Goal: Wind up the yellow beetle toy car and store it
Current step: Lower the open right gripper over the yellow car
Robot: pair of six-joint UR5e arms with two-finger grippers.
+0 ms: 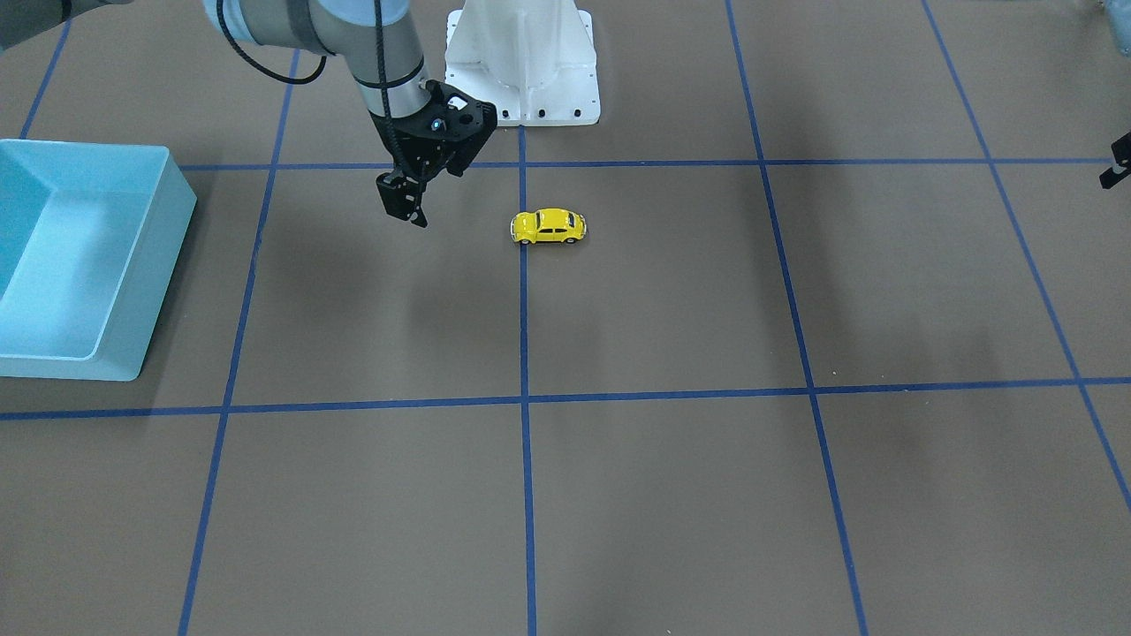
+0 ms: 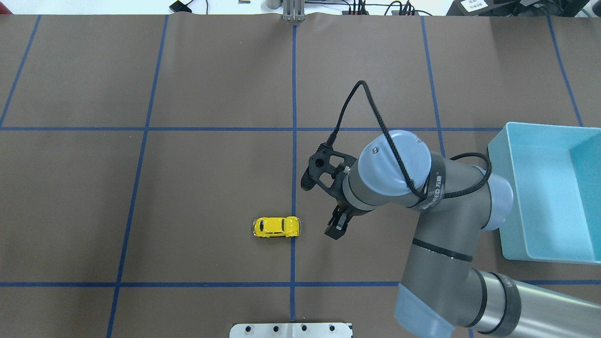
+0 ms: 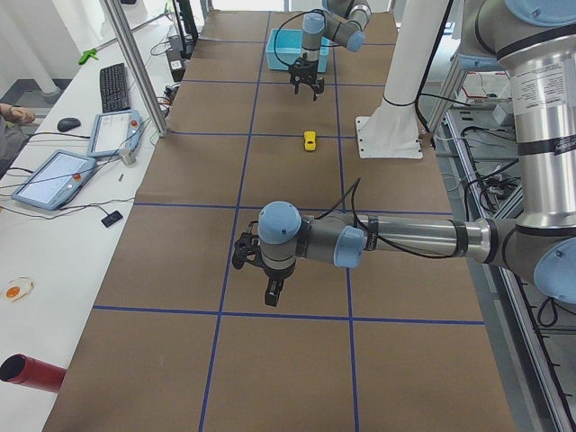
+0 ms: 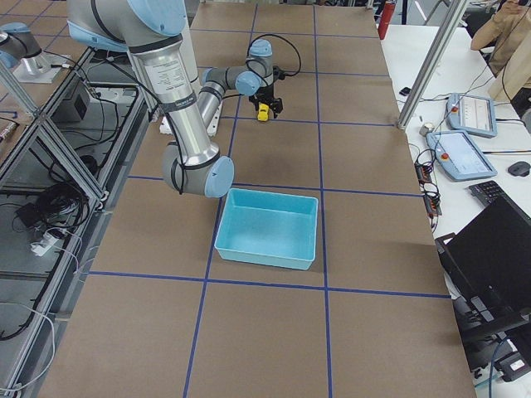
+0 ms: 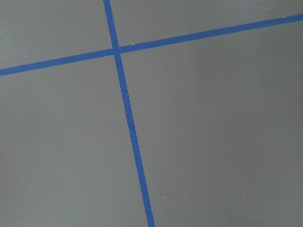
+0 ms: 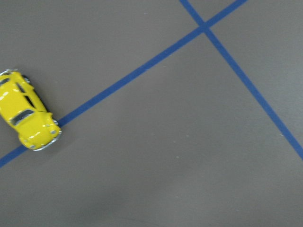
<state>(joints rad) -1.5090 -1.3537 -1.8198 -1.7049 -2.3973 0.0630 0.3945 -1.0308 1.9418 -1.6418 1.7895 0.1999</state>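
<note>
Barely begun, seemingly: no grip on the car (image 2: 276,226), standing on its wheels across a blue line (image 2: 293,141). Near it but apart, right gripper (image 2: 335,229) hovering, apparently spread and empty. To do: winding, then carrying to the bin (image 2: 544,188) farther off.

The only partly legible print is on the right arm (image 2: 436,188), on its grey link just beside the bin (image 2: 544,136): pale letters ending in "EED", the rest unreadable. A white sheet (image 2: 474,4) beyond the bin, past the far edge of the bench (image 2: 211,84), bears dark print too small to read.
</note>
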